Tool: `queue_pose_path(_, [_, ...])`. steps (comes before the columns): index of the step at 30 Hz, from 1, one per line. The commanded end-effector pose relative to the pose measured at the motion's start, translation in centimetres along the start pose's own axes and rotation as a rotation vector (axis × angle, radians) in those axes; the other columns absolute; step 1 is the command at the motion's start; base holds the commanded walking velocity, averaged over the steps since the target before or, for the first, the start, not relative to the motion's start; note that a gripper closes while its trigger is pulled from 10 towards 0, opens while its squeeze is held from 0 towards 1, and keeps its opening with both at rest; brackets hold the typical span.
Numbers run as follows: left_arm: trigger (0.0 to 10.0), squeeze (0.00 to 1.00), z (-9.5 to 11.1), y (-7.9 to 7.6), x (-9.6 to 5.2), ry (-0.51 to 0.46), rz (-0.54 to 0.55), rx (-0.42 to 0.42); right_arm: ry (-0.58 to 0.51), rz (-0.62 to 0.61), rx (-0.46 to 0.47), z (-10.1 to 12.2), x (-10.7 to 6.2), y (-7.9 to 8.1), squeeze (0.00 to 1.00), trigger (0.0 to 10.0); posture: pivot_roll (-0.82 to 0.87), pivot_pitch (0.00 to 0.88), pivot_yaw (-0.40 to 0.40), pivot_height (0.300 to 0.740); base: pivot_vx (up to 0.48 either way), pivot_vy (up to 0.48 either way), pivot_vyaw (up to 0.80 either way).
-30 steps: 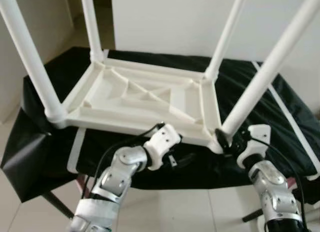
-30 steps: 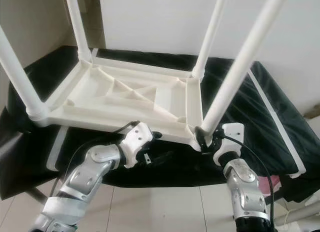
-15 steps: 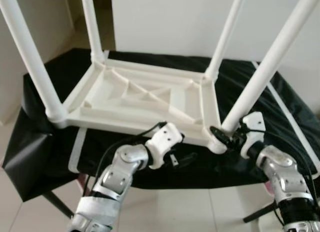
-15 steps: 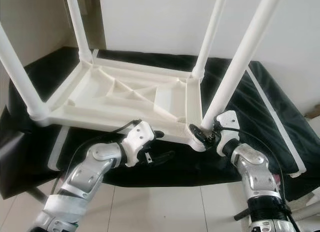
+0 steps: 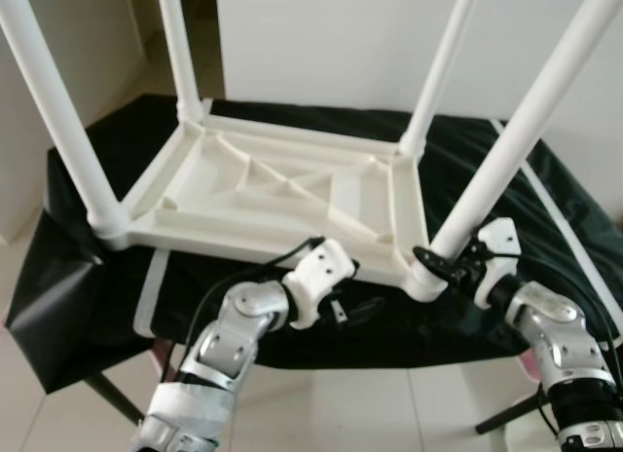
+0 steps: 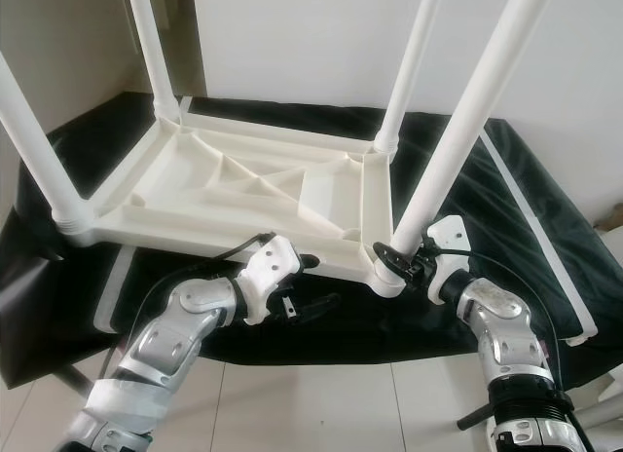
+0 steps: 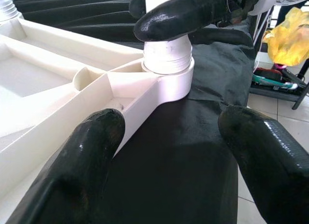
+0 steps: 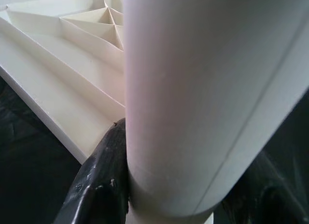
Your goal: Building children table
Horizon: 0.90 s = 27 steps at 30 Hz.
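A white plastic children's table lies upside down on a black cloth, with its legs pointing up. My right gripper is shut on the near right leg just above its corner socket. In the right wrist view, that leg stands between the black fingers. My left gripper is open below the table's front edge, left of that corner. Its two fingers point at the socket and have nothing between them.
The black cloth covers a low stand whose front edge is just ahead of my arms. A white strip runs along the cloth at the right. Tiled floor lies below. A yellow bag and clutter sit on the floor beyond the corner.
My right forearm has swung outward to the right, and its fingers now sit around the leg's base. The left arm and the table have not moved.
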<state>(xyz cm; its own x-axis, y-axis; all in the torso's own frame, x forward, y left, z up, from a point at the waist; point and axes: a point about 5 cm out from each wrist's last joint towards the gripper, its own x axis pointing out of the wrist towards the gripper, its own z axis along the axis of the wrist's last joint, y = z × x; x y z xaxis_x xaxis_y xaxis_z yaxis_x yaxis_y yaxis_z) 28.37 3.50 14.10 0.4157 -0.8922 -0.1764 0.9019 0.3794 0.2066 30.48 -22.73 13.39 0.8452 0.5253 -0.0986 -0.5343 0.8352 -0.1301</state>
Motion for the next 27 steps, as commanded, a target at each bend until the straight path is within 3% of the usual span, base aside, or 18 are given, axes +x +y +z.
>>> queue_pose_path(1, [10.0,0.0,-0.1,0.0,0.2,0.006,0.025,0.004,0.073,-0.042,0.068,-1.7,-0.5,0.1,0.0,10.0,-0.01,0.0,-0.06,0.74,0.0,0.0,0.0])
queue_pose_path(9, [10.0,0.0,-0.1,-0.1,0.2,0.007,0.019,0.008,0.103,-0.278,0.056,-2.3,-0.3,0.3,0.0,10.0,-0.01,0.0,-0.059,0.74,0.0,0.0,0.0])
queue_pose_path(18, [10.0,0.0,-0.2,-0.2,0.1,0.01,0.014,0.009,0.117,-0.393,0.106,-2.6,-0.3,1.0,0.0,10.0,-0.01,0.0,-0.057,0.74,0.0,0.0,0.0])
queue_pose_path(24, [10.0,0.0,-0.2,-0.2,0.0,0.011,0.008,0.009,0.11,-0.574,0.197,-2.8,-0.2,2.9,0.0,10.0,-0.01,0.0,-0.058,0.74,0.0,0.0,0.0])
queue_pose_path(26, [10.0,0.0,-0.2,-0.3,0.1,0.011,0.004,0.01,0.113,-0.722,0.24,-3.1,-0.2,4.1,0.0,10.0,-0.01,0.0,-0.061,0.74,0.0,0.0,0.0])
queue_pose_path(27, [10.0,0.0,-0.2,-0.3,0.1,0.011,0.004,0.01,0.113,-0.722,0.24,-3.1,-0.2,4.1,0.0,10.0,-0.01,0.0,-0.061,0.74,0.0,0.0,0.0])
